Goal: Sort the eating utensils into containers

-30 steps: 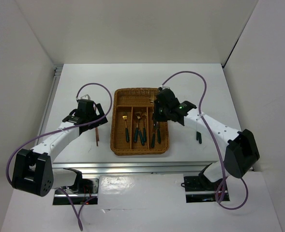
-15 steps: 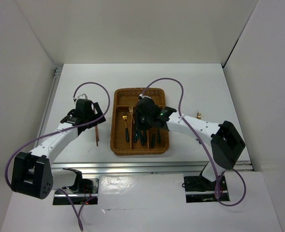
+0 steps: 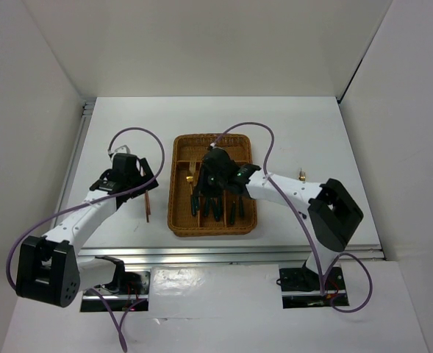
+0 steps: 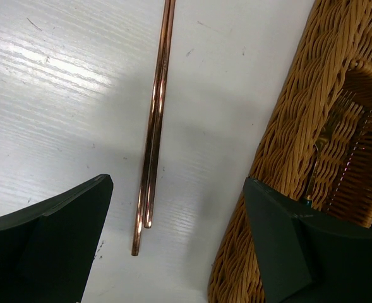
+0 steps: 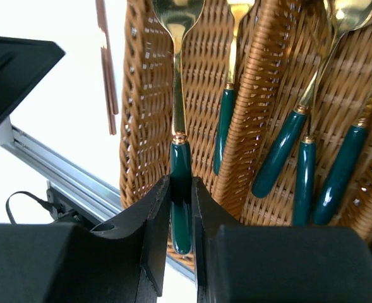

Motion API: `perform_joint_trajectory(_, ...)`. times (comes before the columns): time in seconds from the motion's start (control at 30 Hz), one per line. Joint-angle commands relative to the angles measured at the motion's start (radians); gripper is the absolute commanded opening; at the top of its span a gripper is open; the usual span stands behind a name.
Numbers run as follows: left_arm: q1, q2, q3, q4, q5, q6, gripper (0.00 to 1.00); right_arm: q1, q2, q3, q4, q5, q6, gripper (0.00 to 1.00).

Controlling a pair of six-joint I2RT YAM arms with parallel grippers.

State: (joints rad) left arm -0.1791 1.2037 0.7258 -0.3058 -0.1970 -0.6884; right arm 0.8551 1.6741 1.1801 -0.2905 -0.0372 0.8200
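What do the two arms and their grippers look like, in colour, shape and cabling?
Both the left arm and the right arm have white tubular links joined by boxy black joint housings. A purple cable loops loosely along each. The left gripper and right gripper are black, with two broad, flat-faced fingers tapering towards the tips.

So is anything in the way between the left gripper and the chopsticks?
Nothing visible. The chopsticks lie bare on the table below the open left gripper, between its fingers. The wall of the tray is beside them, apart. The right gripper, shut on a utensil, is over the tray.
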Motion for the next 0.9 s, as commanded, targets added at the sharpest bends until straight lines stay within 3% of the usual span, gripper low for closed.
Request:
perform_joint_trajectory(0.0, 0.006, -0.036, -0.011, 0.016, -0.012, -0.016, 1.00, 0.010, 0.026, 0.033, 0.076, -0.018, 0.057, 0.14)
perform_joint_trajectory(0.3, 0.006, -0.046, -0.020, 0.016, -0.012, -0.016, 1.00, 0.019, 0.058, 0.024, 0.100, -0.018, 0.094, 0.20)
perform_joint_trajectory(0.57, 0.006, -0.055, -0.029, 0.025, -0.012, -0.016, 1.00, 0.019, 0.128, 0.073, 0.082, -0.050, 0.076, 0.32)
perform_joint_trajectory(0.87, 0.015, -0.055, -0.029, 0.025, -0.012, -0.016, 1.00, 0.019, 0.104, 0.102, 0.036, -0.014, 0.057, 0.44)
